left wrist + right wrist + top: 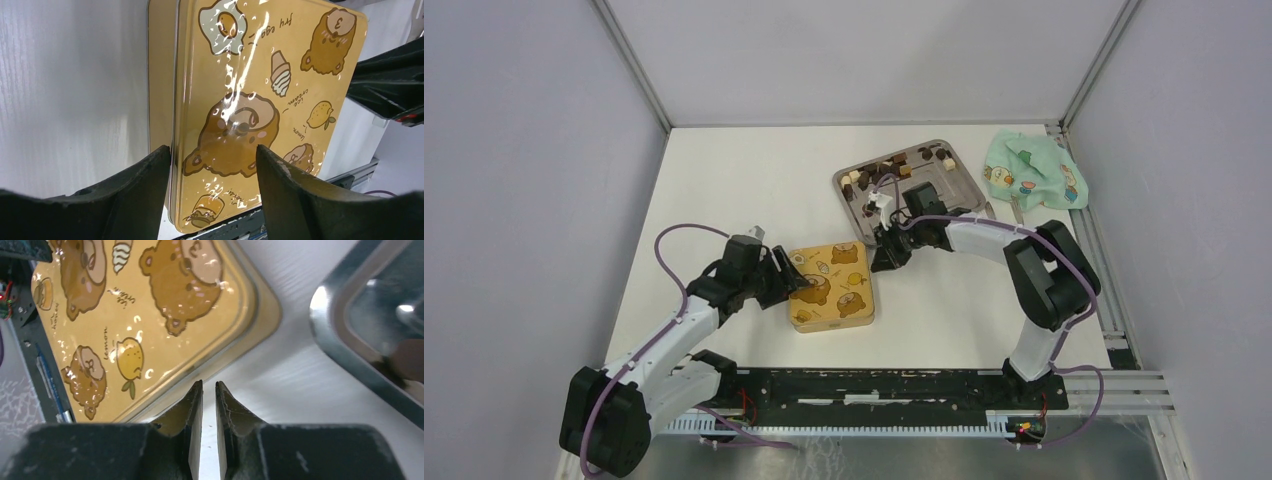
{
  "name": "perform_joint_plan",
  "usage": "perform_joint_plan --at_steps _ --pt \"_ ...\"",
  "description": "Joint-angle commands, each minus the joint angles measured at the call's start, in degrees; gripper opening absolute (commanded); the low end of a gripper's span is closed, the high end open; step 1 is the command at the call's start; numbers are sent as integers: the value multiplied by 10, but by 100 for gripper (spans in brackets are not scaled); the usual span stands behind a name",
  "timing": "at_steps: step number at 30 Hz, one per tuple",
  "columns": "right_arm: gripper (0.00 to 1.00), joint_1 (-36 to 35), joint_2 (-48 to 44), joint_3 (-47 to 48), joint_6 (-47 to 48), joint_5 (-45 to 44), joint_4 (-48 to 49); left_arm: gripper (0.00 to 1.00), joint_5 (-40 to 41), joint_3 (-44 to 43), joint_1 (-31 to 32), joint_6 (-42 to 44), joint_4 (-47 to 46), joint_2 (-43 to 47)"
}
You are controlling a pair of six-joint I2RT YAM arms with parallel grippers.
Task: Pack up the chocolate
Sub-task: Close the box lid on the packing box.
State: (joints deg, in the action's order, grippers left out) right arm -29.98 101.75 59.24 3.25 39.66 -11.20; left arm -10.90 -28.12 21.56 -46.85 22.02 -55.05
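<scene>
The chocolate (898, 160) lies as a scatter of small dark, light brown and cream-white pieces in a silver tray (959, 185) at the far right of the white counter (754, 180), mostly along the tray's far and left sides; a mint-green printed cloth (1031, 172) sits crumpled just right of the tray; nearer and to the left of the tray, a gold square tin (832, 287) lies flat with its lid on, printed with brown bears, a fried egg, an ice cream and a lemon; no piece of chocolate shows on the tin. The left fingers (796, 283) reach in from the left to the tin's left edge; in the left wrist view they (150, 175) stand wide apart and hold nothing, one tip at the edge of the tin (260, 100) and the other over the lid, though I cannot tell whether either touches it. The right fingers (887, 262) point down at the counter just beside the tin's far right corner, between tin and tray; in the right wrist view they (192, 405) are drawn almost together with only a thin slit between them and nothing in it, the tin (150, 315) on one side and the rim of the tray (350, 355) on the other.
</scene>
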Motion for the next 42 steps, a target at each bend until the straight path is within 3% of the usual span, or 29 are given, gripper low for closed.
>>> perform_joint_plan --at_steps 1,6,10,15,19,23,27,31,37,42 --pt "20 -13 19 14 -20 60 15 70 -25 -15 0 14 -41 1" --pt "20 -15 22 12 -52 105 39 70 -28 -10 0 13 -46 -1" --pt "22 -12 14 29 -2 49 -4 70 -17 -10 0 10 -34 -1" --pt "36 11 -24 58 66 -33 -54 72 -1 -16 1 4 -17 5" --pt "47 30 -65 50 86 -42 -53 73 3 -18 0 6 -14 8" --pt "69 47 -91 19 73 72 -20 73 6 -20 1 1 -7 14" --pt "82 40 -109 -51 -66 183 106 73 7 -20 1 -7 -7 23" --pt "85 6 -97 -67 -91 150 129 73 4 -17 4 -12 -10 31" --pt "85 -9 -50 -44 -87 63 78 74 3 -2 7 -21 -22 38" --pt "85 -13 -28 -44 -102 74 81 74 3 8 12 -27 -30 34"
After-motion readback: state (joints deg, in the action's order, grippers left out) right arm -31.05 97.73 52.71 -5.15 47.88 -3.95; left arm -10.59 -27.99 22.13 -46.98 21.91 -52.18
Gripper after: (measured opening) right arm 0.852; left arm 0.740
